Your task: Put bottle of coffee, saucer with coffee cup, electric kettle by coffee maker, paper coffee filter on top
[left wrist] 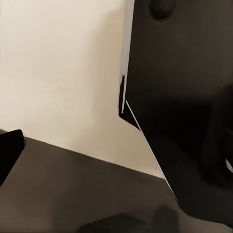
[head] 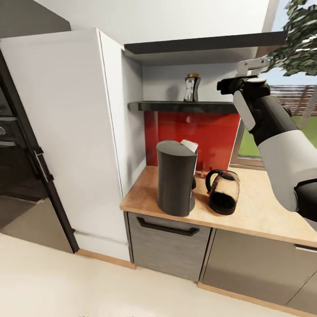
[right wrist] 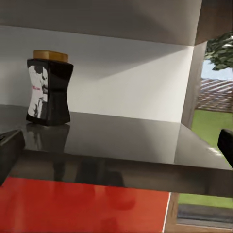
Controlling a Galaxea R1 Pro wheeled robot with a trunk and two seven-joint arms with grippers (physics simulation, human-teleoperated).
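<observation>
Standing upright on the glossy black kitchen shelf [right wrist: 121,141], the bottle of coffee [right wrist: 48,87] shows a pinched glass waist and brown-gold lid. I hold my right claw [right wrist: 116,145] spread before the shelf edge, apart from the bottle.

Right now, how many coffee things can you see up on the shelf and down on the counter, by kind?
Coffee maker: 1, on the countertop
Electric kettle: 1, beside it
Bottle of coffee: 1, on the kitchen shelf
Total: 3
</observation>
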